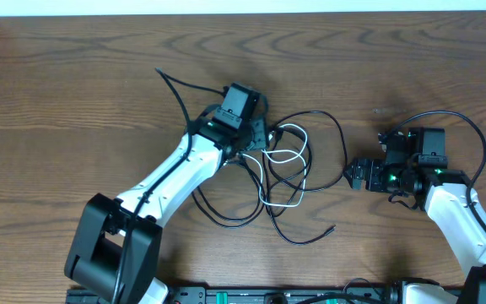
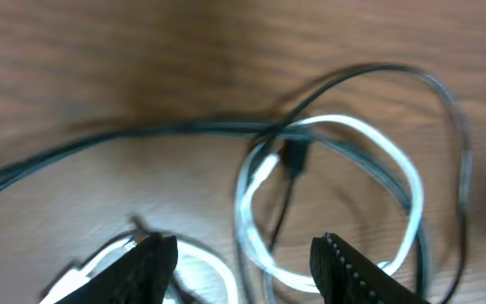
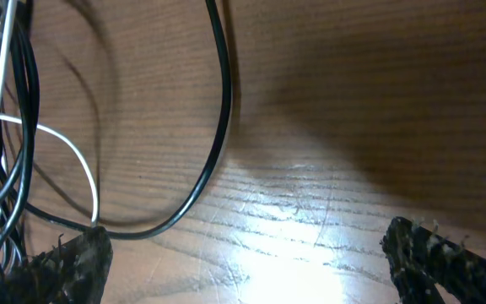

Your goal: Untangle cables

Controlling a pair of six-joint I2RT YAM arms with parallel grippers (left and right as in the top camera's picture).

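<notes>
A tangle of thin black cables (image 1: 310,152) and a shorter white cable (image 1: 283,173) lies at the table's middle. My left gripper (image 1: 256,135) hangs over the tangle's left side, open. In the left wrist view its fingers (image 2: 243,266) straddle loops of the white cable (image 2: 327,127), with a black cable (image 2: 184,131) crossing behind. My right gripper (image 1: 359,175) is open just right of the tangle. In the right wrist view its fingers (image 3: 247,262) are spread over bare wood, with a black cable loop (image 3: 213,127) and the white cable (image 3: 74,156) ahead left.
The table is brown wood (image 1: 74,84). A thicker black wire (image 1: 471,131) loops from the right arm at the right. A black cable end (image 1: 332,227) lies toward the front. The table's back edge runs along the top.
</notes>
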